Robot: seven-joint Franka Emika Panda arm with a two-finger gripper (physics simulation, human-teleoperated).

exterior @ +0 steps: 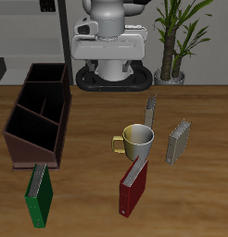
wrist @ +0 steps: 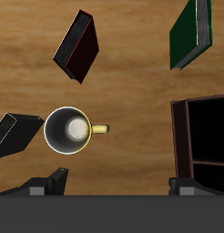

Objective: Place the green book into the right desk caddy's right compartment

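The green book lies on the wooden counter in the lower left of the exterior frame, near the counter's front edge and just in front of the right desk caddy. Its pale page edge faces the caddy. Book and caddy stand close together; contact between them cannot be confirmed.

The right desk caddy is a dark brown-maroon open-topped box at the left of the exterior frame. Inner dividers split it into several sections. No object is visible inside them.

A yellow-handled mug stands upright near the centre of the frame. The dark-red book stands just in front of the mug. One grey book stands beside the mug, and a second grey book stands farther back.

The end effector hangs above the counter with its fingers spread wide apart and nothing between them. In the wrist view the mug shows between the dark-red book and the fingers.
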